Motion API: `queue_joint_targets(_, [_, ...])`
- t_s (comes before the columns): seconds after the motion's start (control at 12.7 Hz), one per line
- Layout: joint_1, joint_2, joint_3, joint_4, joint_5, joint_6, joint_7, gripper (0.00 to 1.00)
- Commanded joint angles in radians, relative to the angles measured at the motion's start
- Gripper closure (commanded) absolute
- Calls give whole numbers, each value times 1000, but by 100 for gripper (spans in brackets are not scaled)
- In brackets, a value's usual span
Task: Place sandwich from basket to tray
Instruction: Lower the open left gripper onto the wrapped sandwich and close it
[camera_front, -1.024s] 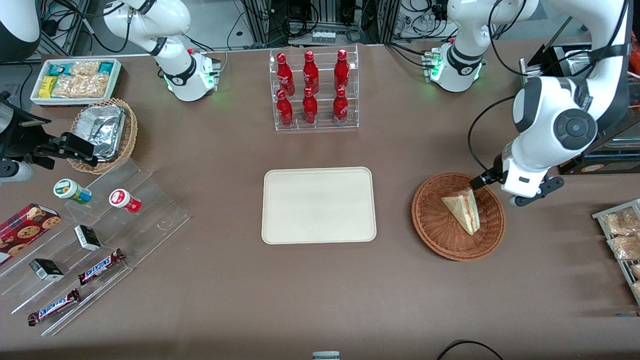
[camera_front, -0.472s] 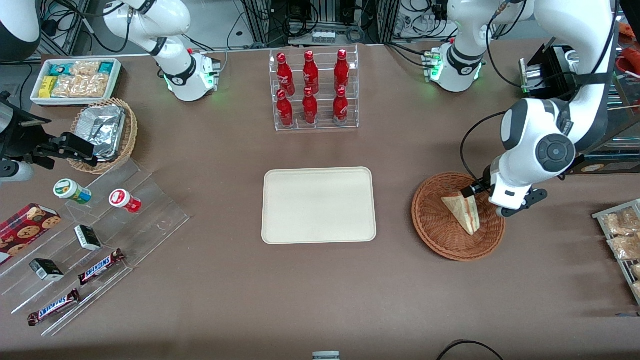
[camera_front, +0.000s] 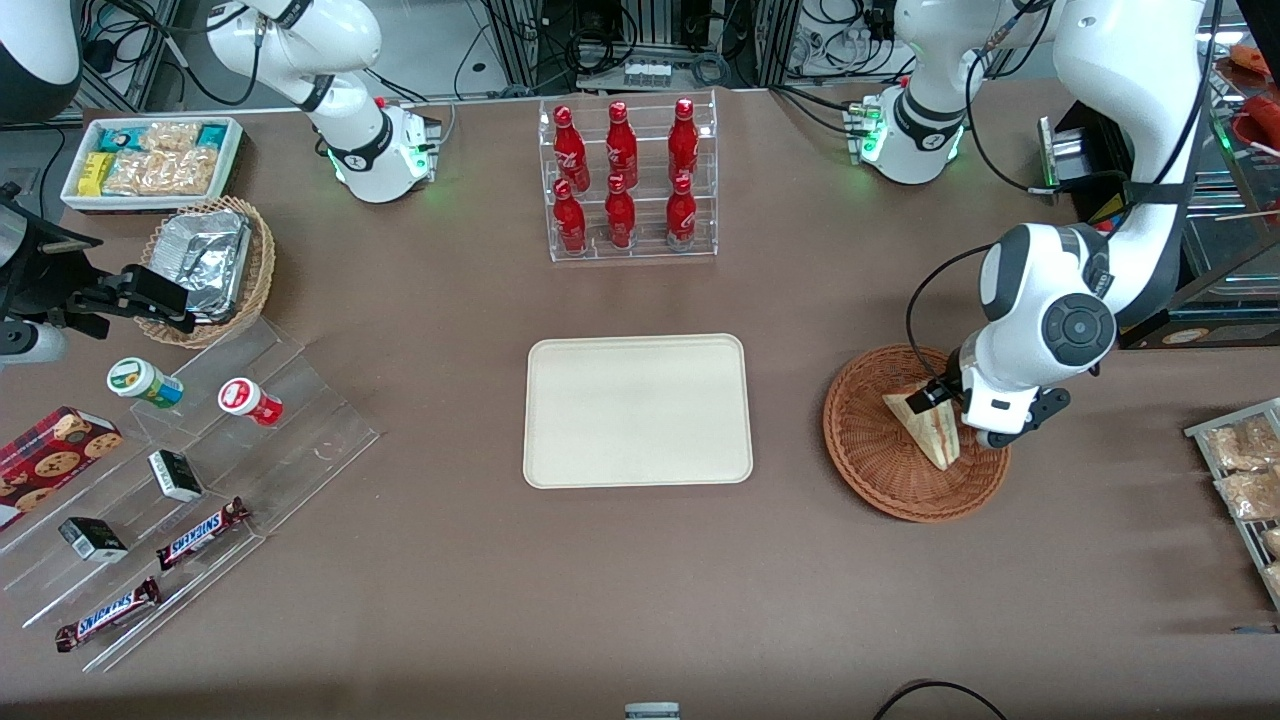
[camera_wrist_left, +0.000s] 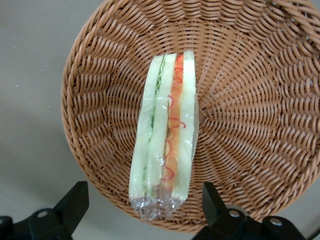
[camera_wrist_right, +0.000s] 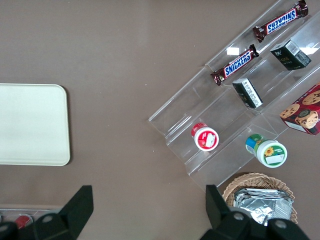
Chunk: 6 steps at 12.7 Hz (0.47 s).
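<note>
The sandwich (camera_front: 932, 430) (camera_wrist_left: 165, 136) is a wrapped pale wedge with red and green filling along its edge. It stands on edge in the reddish-brown wicker basket (camera_front: 880, 470) (camera_wrist_left: 250, 115) toward the working arm's end of the table. My left gripper (camera_front: 950, 405) (camera_wrist_left: 142, 202) hangs just above the sandwich's wide end, open, one black finger (camera_wrist_left: 75, 200) on each side of the wrapped end and apart from it. The cream tray (camera_front: 637, 410) (camera_wrist_right: 30, 125) lies bare at the table's middle.
A clear rack of red bottles (camera_front: 628, 180) stands farther from the front camera than the tray. Packets on a wire rack (camera_front: 1245, 470) lie beside the basket. A tiered acrylic stand with snacks (camera_front: 170, 480), a foil basket (camera_front: 205, 265) and a white bin (camera_front: 150, 160) fill the parked arm's end.
My left gripper has come down and moved over the basket, from its rim to just above the sandwich's wide end. The sandwich has not moved.
</note>
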<state>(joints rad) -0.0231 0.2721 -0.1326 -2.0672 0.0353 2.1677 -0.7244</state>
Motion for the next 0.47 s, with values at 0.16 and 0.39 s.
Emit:
queue_joint_targets(0.16, [-11, 42, -1, 1, -9, 61, -30, 9])
queue_joint_targets(0.39, [-9, 45, -1, -2, -9, 70, -67, 56])
